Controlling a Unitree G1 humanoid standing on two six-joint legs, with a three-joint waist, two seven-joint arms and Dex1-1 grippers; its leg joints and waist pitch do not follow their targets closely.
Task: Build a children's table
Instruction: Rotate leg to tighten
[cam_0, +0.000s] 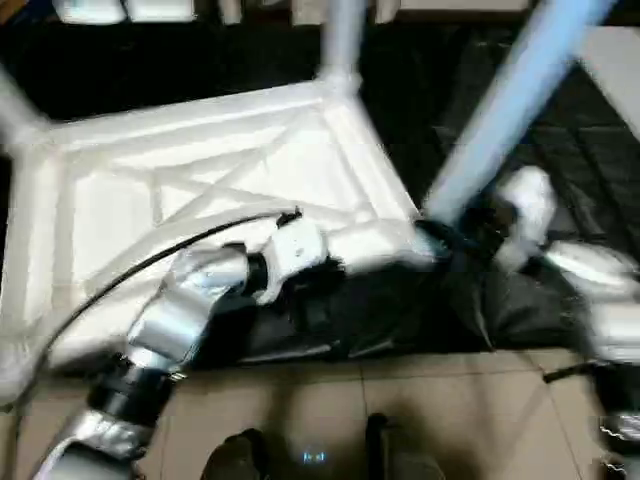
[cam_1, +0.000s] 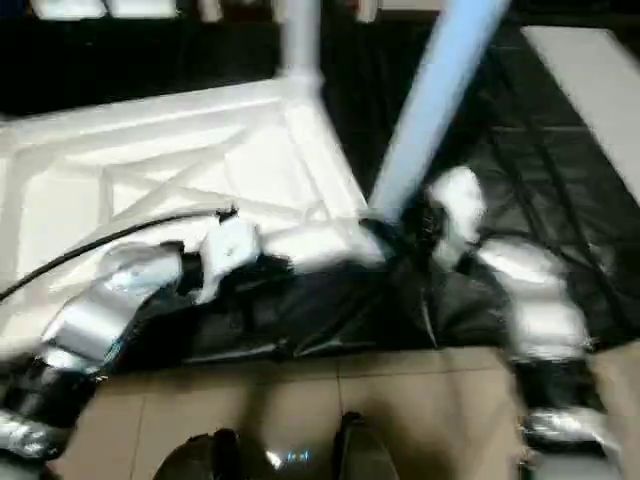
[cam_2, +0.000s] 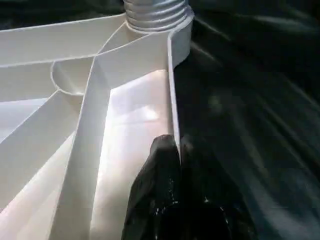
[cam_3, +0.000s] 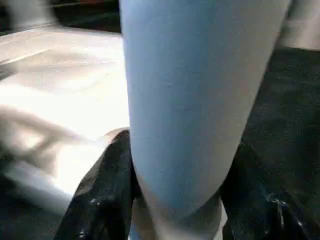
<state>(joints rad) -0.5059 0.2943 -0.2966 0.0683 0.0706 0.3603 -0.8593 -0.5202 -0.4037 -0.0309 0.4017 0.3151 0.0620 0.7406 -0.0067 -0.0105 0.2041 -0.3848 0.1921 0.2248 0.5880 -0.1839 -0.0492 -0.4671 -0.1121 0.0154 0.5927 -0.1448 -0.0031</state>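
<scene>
the tilted leg (cam_0: 500, 120) runs off the top edge, so its upper end is cut off, and its foot is hidden behind the right gripper (cam_3: 175, 200). the tabletop (cam_0: 200, 180) is cut by the left edge, its near rim hidden under the left forearm (cam_0: 185, 300). both head views are smeared, and the dark shapes (cam_0: 240, 455) at the bottom edge are too blurred to tell.

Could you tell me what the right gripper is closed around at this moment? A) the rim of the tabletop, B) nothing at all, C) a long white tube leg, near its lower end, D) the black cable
C: the right gripper has a black finger on each side of the tube leg, which slants up from the near right corner of the upturned tabletop.
</scene>
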